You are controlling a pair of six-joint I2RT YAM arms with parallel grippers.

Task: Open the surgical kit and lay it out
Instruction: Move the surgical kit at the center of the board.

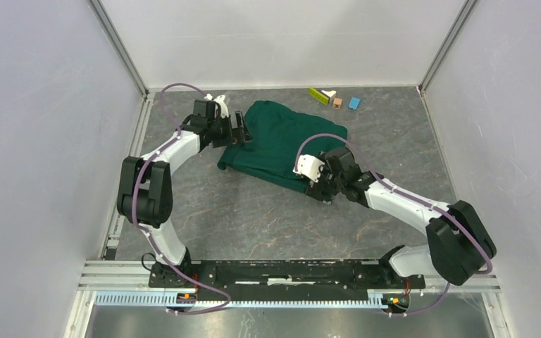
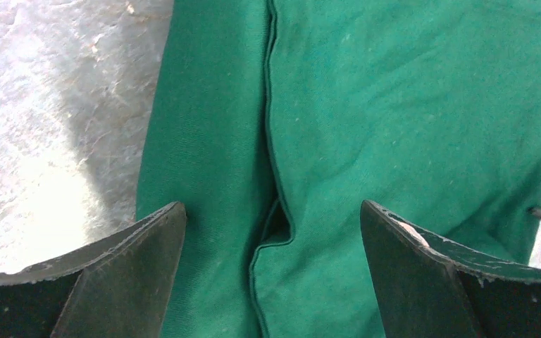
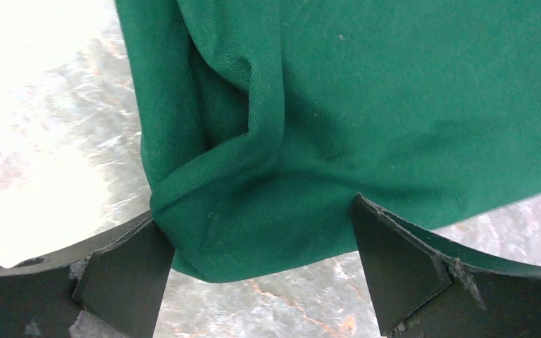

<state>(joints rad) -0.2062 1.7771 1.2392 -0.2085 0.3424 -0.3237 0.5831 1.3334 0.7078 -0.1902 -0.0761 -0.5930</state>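
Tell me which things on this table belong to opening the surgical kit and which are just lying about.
For the job: the green cloth wrap, folded shut; the left claw and right claw, both open at its edges.
Lying about: the yellow-green block, brown block and blue block at the far edge of the table.

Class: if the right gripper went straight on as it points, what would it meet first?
Probably the bunched corner of the green cloth wrap, lying between the right gripper's open jaws; depth unclear.
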